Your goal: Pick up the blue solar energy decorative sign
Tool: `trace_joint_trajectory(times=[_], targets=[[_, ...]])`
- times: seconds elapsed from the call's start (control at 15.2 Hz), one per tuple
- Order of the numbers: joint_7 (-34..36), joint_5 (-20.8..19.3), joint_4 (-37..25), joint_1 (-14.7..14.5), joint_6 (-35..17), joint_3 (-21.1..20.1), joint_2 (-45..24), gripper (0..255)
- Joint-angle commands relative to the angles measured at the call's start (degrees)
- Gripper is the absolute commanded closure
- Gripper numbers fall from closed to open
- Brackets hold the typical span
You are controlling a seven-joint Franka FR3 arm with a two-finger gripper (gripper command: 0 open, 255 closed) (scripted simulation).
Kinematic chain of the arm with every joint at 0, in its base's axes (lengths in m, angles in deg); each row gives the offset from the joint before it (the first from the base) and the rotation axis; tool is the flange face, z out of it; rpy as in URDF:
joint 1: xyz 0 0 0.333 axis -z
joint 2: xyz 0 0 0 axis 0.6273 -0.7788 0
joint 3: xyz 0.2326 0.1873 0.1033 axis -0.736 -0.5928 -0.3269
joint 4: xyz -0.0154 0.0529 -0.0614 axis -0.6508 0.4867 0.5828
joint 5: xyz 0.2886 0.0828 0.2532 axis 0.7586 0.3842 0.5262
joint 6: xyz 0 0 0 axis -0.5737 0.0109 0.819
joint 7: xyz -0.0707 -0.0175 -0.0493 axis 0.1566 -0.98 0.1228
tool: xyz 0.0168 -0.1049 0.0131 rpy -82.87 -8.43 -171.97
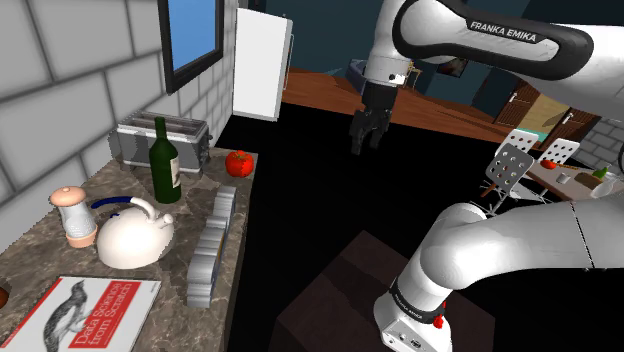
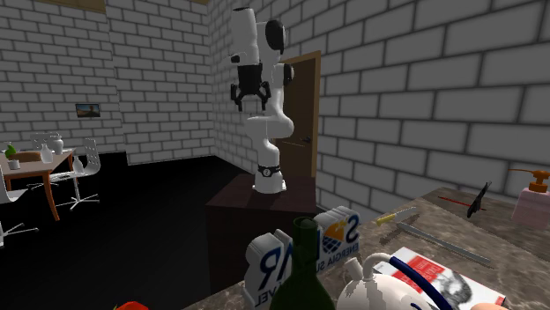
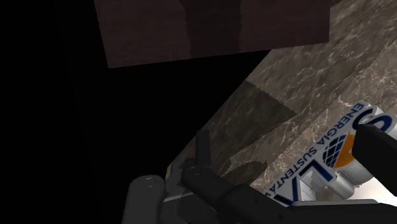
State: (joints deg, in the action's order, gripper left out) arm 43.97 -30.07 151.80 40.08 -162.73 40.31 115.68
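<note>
**Counter [image 1: 40,270] is carrying the sign [image 1: 210,245], gripper [image 1: 367,138] is hanging open in the air**

Brown marbled counter is filling the near part of the shoulder view. Nearest, a book [image 1: 85,315] with a bird on its cover is lying flat. Just behind it a white kettle [image 1: 135,238] is standing. Beside the kettle, close to the counter's edge, the sign is standing upright, seen edge-on. In the wrist view the sign [image 3: 334,149] is showing blue letters and a blue and orange globe on white. Further back a green bottle [image 1: 165,160] is standing, then a toaster [image 1: 160,140] by the brick wall [image 1: 60,60] and a tomato [image 1: 238,162] near the edge. Beyond the counter the gripper is hanging high over a black area, well apart from the sign. Its two fingers are standing apart and are gripping nothing. In the second exterior view the gripper [image 2: 249,101] is pointing down, higher than the dark stand [image 2: 256,202] and far behind the sign [image 2: 339,236].
</note>
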Motion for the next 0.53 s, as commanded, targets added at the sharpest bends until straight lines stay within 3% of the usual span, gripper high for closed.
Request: trace_joint_trajectory(times=[0.0,0.46], targets=[[0.0,0.0,0.0,0.0,0.0,0.0,0.0,0],[12.9,6.2,5.6,-0.2,-11.9,-7.5,-4.8,0]])
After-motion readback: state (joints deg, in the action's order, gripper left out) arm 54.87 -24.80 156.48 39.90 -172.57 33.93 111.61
